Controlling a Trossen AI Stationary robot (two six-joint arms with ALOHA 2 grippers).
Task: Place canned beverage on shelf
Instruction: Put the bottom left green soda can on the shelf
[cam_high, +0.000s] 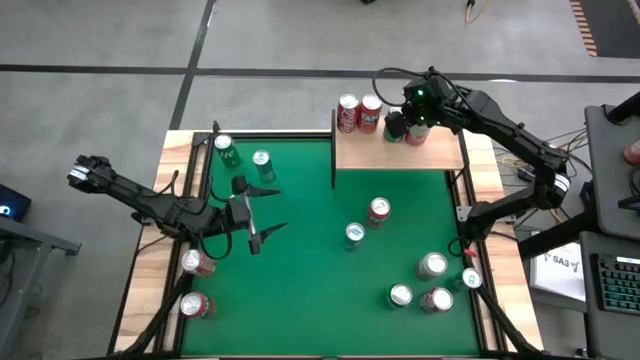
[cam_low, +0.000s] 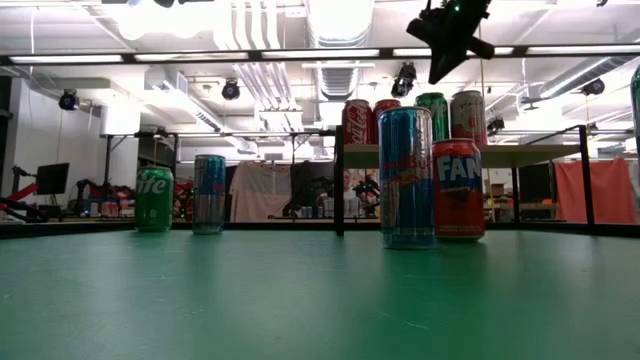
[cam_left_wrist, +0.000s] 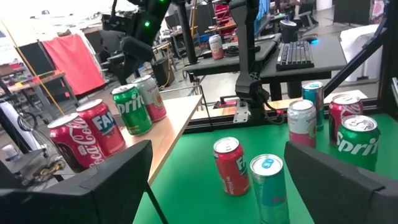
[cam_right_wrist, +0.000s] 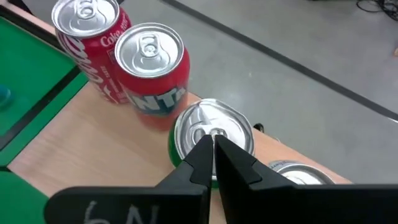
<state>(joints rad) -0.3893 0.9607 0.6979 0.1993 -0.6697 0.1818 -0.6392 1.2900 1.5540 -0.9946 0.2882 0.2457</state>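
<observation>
Over the near green tabletop (cam_high: 300, 250) the left gripper (cam_high: 262, 213) hovers with jaws wide and empty. Farther back, four cans stand on the shelf (cam_high: 360, 150), the green Sprite can (cam_right_wrist: 210, 134) among them. The right gripper (cam_right_wrist: 213, 144) hangs just above that can's lid, jaws pressed together, holding nothing.

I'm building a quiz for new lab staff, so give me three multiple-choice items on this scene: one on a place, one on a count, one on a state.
1. Where is the right end effector?
A. Above the shelf
B. Over the green felt
C. Off the table's left side

2. How many cans stand on the shelf?
A. Two
B. Four
C. Six

3. How is the left end effector set?
A. Shut on a can
B. Open, holding nothing
C. Shut, holding nothing

Answers: 1 A, the high view shows it over the wood board. 2 B, the left wrist view shows Coca-Cola, Fanta, Sprite and a pale can. 3 B, its fingers stand apart with no can between.
</observation>
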